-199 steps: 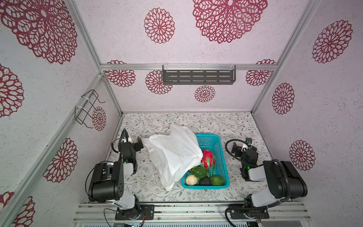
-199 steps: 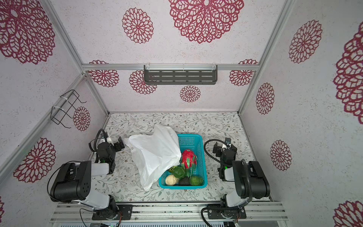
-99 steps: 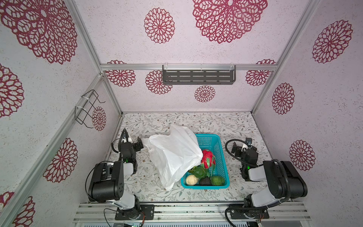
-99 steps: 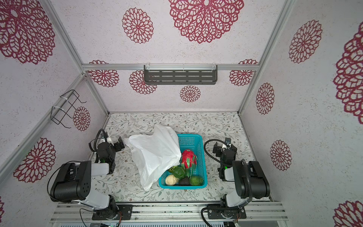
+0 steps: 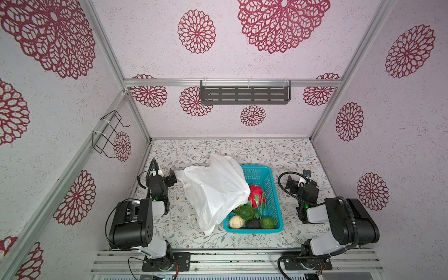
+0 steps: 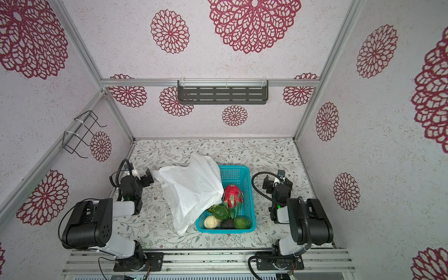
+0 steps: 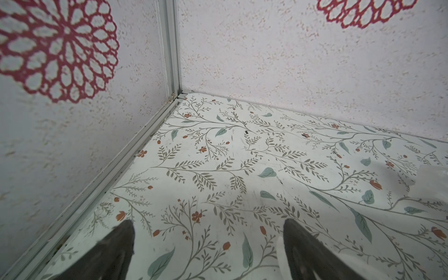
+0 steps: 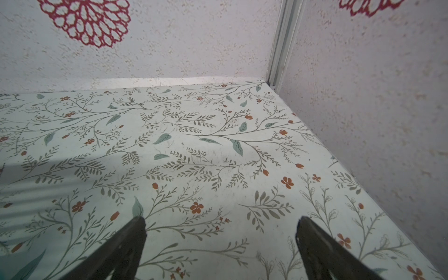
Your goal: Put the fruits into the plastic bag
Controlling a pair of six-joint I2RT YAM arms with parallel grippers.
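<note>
Fruits (image 5: 247,212) lie near-left of the right end effector (image 5: 299,179) — the left end effector (image 5: 172,178) sits farther, beside the plastic bag (image 5: 215,191). Both gape empty.

5 fruits (image 5: 257,196) vis; 1 bag (image 5: 213,191); 1 basket (image 5: 269,179); 2 arms (image 5: 131,223)

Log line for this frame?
left tool: open, empty, near plastic bag | right tool: open, empty | fruits: in turquoise basket | plastic bag: draped over basket rim | step: pick not begun
</note>
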